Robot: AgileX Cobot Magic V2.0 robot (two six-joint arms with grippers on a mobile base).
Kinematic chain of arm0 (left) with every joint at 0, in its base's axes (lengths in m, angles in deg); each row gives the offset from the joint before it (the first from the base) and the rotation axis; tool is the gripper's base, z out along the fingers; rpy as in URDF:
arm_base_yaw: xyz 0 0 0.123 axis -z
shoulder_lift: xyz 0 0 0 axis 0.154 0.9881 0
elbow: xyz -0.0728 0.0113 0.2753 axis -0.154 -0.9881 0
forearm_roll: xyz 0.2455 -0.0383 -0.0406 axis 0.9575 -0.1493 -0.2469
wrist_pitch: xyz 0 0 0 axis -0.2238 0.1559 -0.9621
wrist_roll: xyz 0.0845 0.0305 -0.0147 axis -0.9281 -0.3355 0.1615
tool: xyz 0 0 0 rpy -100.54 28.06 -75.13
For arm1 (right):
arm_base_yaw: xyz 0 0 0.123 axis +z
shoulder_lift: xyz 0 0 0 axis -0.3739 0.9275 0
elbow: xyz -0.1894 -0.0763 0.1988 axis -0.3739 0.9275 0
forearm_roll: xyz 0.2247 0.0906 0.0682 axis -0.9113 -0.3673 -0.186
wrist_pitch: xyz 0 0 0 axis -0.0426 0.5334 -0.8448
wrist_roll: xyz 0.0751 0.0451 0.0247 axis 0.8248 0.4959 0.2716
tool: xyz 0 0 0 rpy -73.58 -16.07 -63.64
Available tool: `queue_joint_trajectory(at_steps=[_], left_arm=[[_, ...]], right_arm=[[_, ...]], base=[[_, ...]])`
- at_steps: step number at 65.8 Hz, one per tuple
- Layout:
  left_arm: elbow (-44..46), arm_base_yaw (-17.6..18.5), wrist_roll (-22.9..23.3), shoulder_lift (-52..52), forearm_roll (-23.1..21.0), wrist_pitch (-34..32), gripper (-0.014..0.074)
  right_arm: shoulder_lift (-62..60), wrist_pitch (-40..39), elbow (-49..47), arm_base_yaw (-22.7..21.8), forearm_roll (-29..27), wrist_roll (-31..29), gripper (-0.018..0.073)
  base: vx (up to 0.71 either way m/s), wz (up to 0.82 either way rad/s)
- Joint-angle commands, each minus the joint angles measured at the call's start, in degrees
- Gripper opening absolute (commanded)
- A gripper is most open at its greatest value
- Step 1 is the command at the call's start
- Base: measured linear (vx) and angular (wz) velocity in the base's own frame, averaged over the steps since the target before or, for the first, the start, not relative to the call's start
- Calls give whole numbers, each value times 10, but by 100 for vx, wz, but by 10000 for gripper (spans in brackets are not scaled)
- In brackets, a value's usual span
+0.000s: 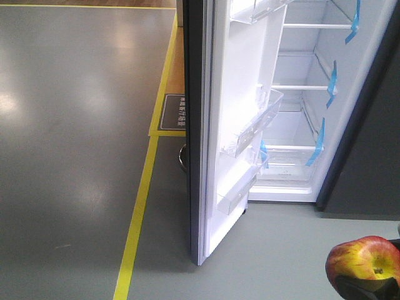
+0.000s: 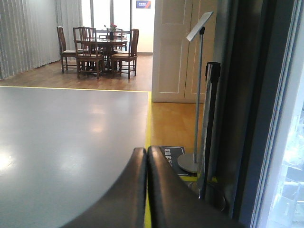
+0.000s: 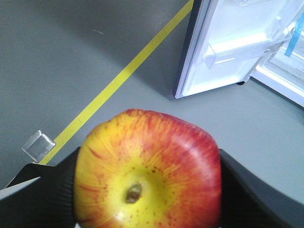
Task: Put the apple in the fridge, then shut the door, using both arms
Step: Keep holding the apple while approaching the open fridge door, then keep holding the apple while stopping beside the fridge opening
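The apple (image 3: 147,171), red with a yellow patch round its stem dimple, fills the right wrist view, and my right gripper (image 3: 147,194) is shut on it with a black finger (image 3: 42,190) on each side. In the front view the apple (image 1: 364,262) hangs low at the right, above the grey floor and short of the fridge (image 1: 312,94). The fridge shows a white interior, shelves and blue tape strips. Its door (image 1: 240,125) stands wide open, edge toward me, with clear bins on the white inner face. My left gripper (image 2: 146,159) is shut on nothing, just left of the door's dark edge (image 2: 247,118).
A yellow floor line (image 1: 140,206) runs along the grey floor past the door's edge. A sign stand (image 2: 198,85) and a black floor placard (image 2: 171,156) sit by the wooden floor strip. Dining table and chairs (image 2: 99,50) stand far off. A small clear plastic piece (image 3: 38,145) lies on the floor.
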Motion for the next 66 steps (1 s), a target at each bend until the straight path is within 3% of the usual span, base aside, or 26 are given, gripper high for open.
queue_joint_trajectory(at_steps=[1,66], left_arm=[[-17,1,5,-9,-2,-43,-6],[-17,1,5,-9,-2,-43,-6]], right_arm=[[0,-37,-16,-2,-2,-2,357],[0,-37,-16,-2,-2,-2,357]], base=[[8,-1],[9,-2]])
